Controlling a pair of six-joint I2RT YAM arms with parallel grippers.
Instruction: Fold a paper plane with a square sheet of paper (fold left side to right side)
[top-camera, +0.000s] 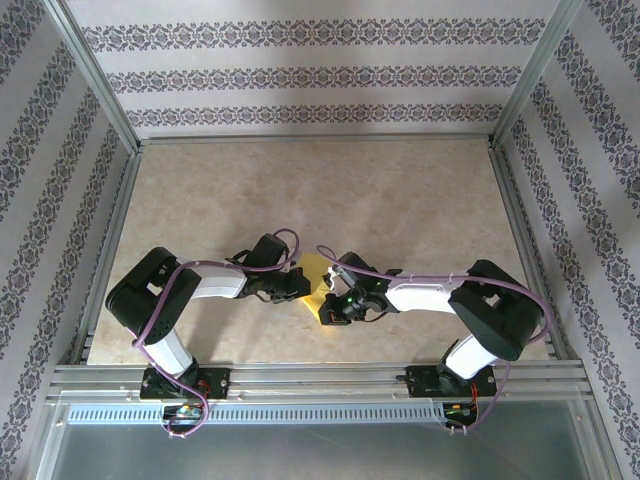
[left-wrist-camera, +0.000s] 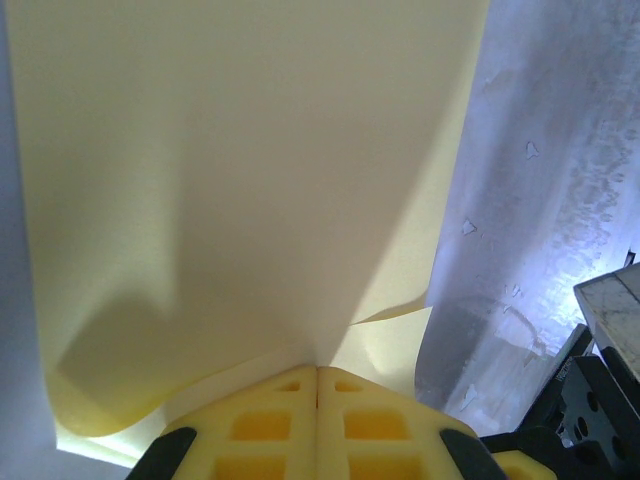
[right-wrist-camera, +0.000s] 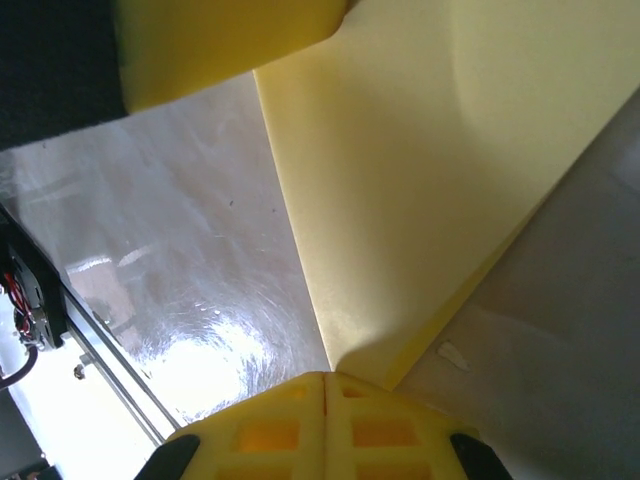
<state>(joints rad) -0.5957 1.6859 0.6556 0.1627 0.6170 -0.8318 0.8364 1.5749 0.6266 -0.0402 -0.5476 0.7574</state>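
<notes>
left gripper (left-wrist-camera: 318, 372) has its two yellow pads pressed flat together, and the square sheet of paper (left-wrist-camera: 250, 180) runs straight out of that seam, so you are pinching it at one edge. right gripper (right-wrist-camera: 325, 378) is clamped the same way on the opposite side, pads closed with the yellow sheet fanning out from the seam. from above, the two grippers meet nose to nose over the near middle of the table (top-camera: 300, 190), and the sheet shows as a small yellow patch between them. you cannot tell whether it is lifted clear of the table or brushing it.

treat this paper as very light, thin and limp. it bows and dimples between your two grips, and it will sag or flip as soon as one side lets go. it looks slick enough to slide through the pads under a hard pull, and a sharp tug could tear or crease it in the wrong place. a second layer seems to peek out along one edge in both wrist views, so part of it is probably doubled over.

take hold right at the edges or corners with a shallow pinch, keeping the middle free for the crease. move both arms together and keep the sheet only lightly taut.
</notes>
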